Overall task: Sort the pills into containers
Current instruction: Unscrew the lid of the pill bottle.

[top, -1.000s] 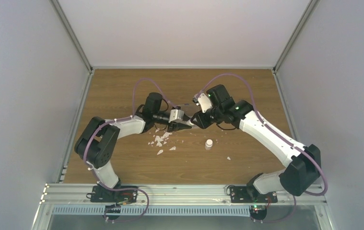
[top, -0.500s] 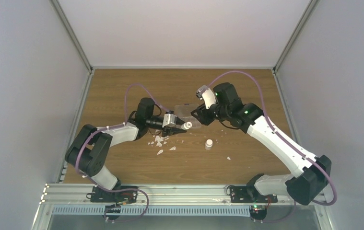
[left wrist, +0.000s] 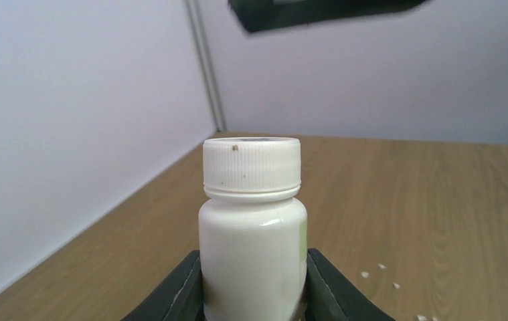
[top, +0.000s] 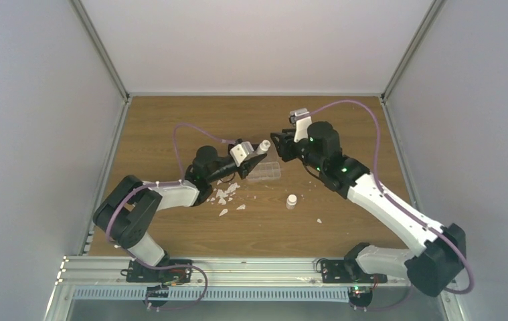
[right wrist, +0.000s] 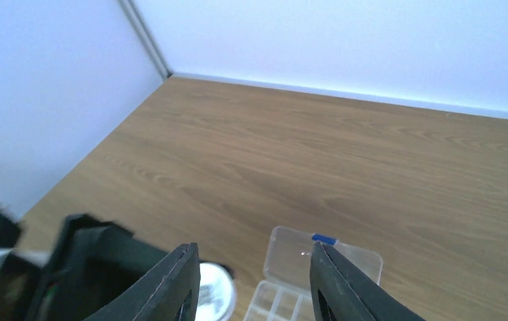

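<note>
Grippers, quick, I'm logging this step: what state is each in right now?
Left gripper: closed on the white vial.
Right gripper: open, holding nothing.

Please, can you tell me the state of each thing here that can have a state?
left pincer: shut on the held vial.
held vial: cap on, lifted off the table.
right pincer: open, empty.
organiser box: on the table, lid seems open.
second vial: standing upright on the table, untouched.
</note>
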Motion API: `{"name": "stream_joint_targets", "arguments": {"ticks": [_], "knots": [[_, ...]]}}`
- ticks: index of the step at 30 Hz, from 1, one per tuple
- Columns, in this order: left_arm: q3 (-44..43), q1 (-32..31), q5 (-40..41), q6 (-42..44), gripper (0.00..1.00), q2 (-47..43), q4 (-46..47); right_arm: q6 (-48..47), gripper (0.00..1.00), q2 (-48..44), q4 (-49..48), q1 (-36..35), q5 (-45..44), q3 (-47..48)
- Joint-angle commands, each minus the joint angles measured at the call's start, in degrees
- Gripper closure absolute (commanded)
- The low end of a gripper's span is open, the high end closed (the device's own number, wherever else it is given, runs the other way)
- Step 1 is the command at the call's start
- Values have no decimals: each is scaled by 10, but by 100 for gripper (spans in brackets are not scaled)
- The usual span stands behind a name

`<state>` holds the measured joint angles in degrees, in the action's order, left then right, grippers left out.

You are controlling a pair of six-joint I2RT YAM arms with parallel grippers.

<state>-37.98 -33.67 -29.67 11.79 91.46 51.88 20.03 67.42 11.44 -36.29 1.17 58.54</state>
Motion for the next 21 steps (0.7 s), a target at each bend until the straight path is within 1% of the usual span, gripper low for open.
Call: {"name": "stream_joint_targets", "arguments": {"ticks": [1,3,5,8,10,13,15,17,19,21], "knots": [[15,-23,135,-57,36,-3,112,32,0,36,-140,2,-41,-25],[19,-25,154,-66,36,-4,127,29,0,52,-184,2,-26,-29],[22,-26,169,-75,37,-8,128,11,0,75,-193,2,-16,-11],[31,-26,183,-76,36,-20,123,-33,0,89,-215,2,25,-4],[41,-27,189,-70,36,-28,127,-63,0,78,-227,3,23,-16],[65,-26,196,-58,36,-36,134,-82,0,51,-242,6,56,-49],[81,-26,186,-47,35,-31,141,-87,1,37,-251,6,105,-72],[102,-26,159,-40,35,-22,155,-86,0,41,-244,6,134,-82],[118,-26,133,-48,34,-12,158,-87,0,55,-235,7,140,-89],[143,-26,121,-71,31,-1,174,-84,0,61,-248,8,139,-109]]}}
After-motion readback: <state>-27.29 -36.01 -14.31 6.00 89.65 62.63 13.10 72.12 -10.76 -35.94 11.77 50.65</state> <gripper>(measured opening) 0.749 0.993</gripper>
